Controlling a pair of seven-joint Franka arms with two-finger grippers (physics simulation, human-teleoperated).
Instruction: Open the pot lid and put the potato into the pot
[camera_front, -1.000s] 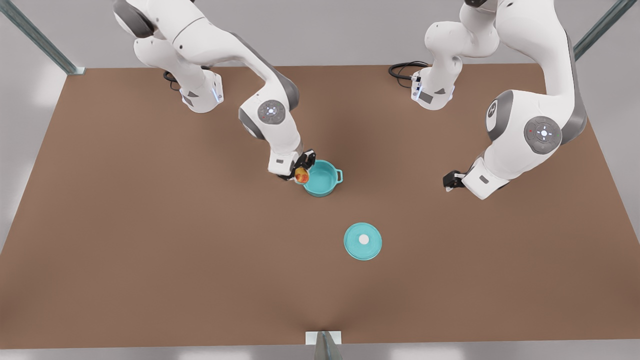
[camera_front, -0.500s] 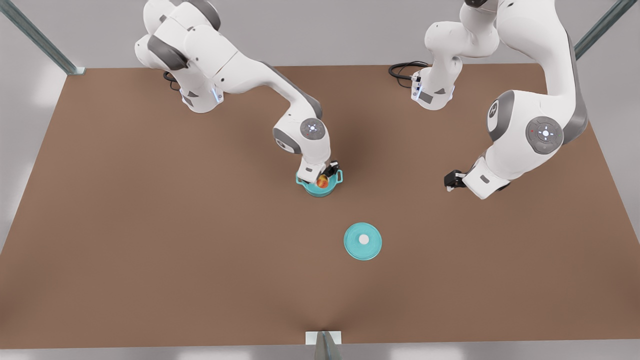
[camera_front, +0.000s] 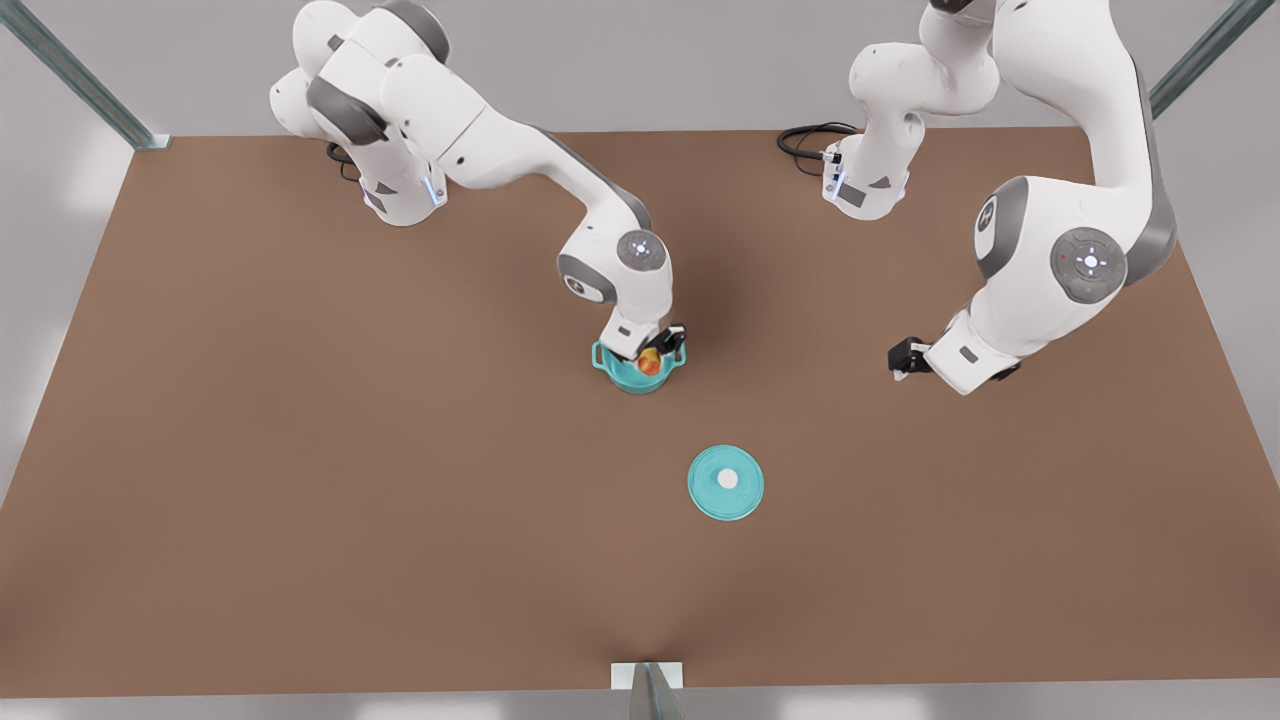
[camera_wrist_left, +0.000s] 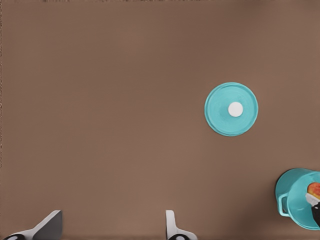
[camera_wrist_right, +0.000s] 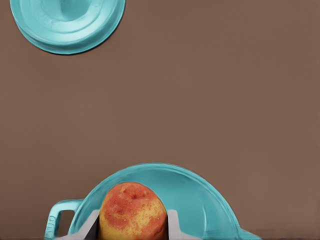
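The yellow and orange-red potato (camera_front: 648, 364) (camera_wrist_right: 132, 212) is clamped in my right gripper (camera_front: 651, 352) (camera_wrist_right: 132, 229), just above the open teal pot (camera_front: 620, 376) (camera_wrist_right: 200, 186), over its inside. The gripper's fingers (camera_wrist_right: 173, 222) press on both sides of the potato. The pot lid (camera_front: 725, 483) (camera_wrist_right: 67, 25) lies flat on the table, knob up, nearer the front edge than the pot. My left gripper (camera_front: 903, 360) (camera_wrist_left: 112, 231) waits open and holds nothing at the front view's right. From there it sees the lid (camera_wrist_left: 231, 109), the pot (camera_wrist_left: 294, 200) and the potato (camera_wrist_left: 315, 190).
The brown table (camera_front: 300, 480) carries both arm bases (camera_front: 400, 195) at its back edge, with a black cable (camera_front: 805, 140) by the one on the front view's right. A metal bracket (camera_front: 647, 680) sits at the middle of the front edge.
My right gripper carried the potato from beside the pot's rim, on the front view's left, to above the pot's inside. The left arm barely moved.
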